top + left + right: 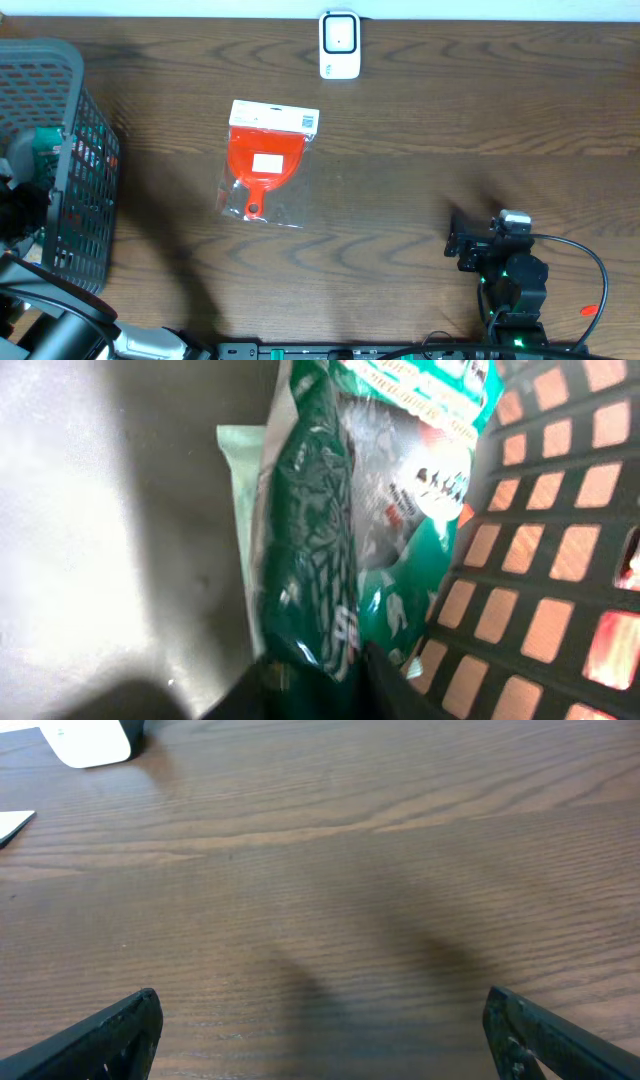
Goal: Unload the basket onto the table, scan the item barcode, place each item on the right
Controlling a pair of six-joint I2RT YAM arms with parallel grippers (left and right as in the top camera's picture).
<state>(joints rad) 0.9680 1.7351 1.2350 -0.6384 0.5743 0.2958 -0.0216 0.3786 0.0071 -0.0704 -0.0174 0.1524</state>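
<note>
Near right: right tool (330,1045) released, jaws wide above the desk (450,130). Near left: left tool (315,682) inside the grey basket (70,120), seemingly clenched on the green packet (310,540); view blurred. Mid-desk: bagged red dustpan (265,165), flat. Far centre: white scanner (340,45).

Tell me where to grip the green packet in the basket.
Likely its narrow near edge, coming straight down into the basket: the green packet stands on edge beside the mesh wall, thin enough for the left gripper to straddle.
</note>
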